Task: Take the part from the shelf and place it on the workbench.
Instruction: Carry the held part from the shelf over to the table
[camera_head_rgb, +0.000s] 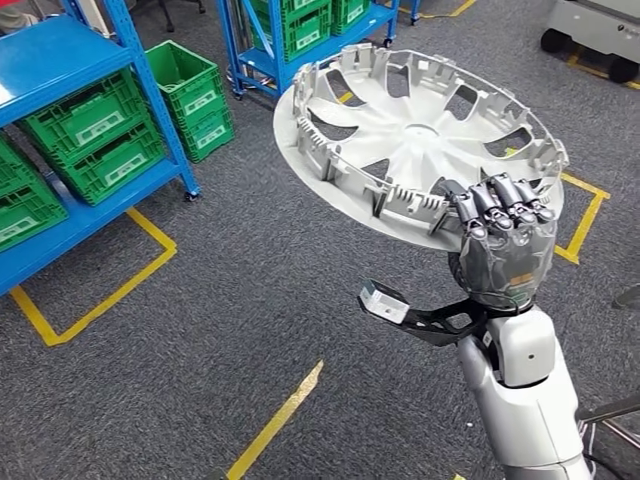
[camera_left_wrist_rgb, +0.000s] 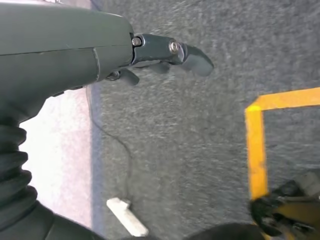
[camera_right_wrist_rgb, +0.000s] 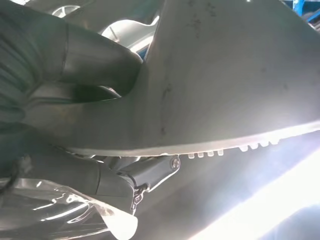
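Note:
The part is a large silver wheel cover (camera_head_rgb: 411, 135), held roughly flat in the air above the grey carpet. My right hand (camera_head_rgb: 500, 235) grips its near rim, dark fingers (camera_head_rgb: 494, 200) curled over the edge. In the right wrist view the cover's smooth face (camera_right_wrist_rgb: 234, 75) lies close to the camera, with the thumb (camera_right_wrist_rgb: 94, 60) on one side of it and fingers (camera_right_wrist_rgb: 151, 172) on the other. In the left wrist view my left hand (camera_left_wrist_rgb: 151, 55) hangs over the carpet holding nothing, its fingers stretched out.
Blue shelves (camera_head_rgb: 60, 60) with green crates (camera_head_rgb: 90, 130) stand at the left, and a further green crate (camera_head_rgb: 192, 95) sits on the floor. Another blue rack (camera_head_rgb: 302, 40) stands behind. Yellow tape lines (camera_head_rgb: 98, 300) mark the carpet. A grey machine base (camera_head_rgb: 596, 30) is far right.

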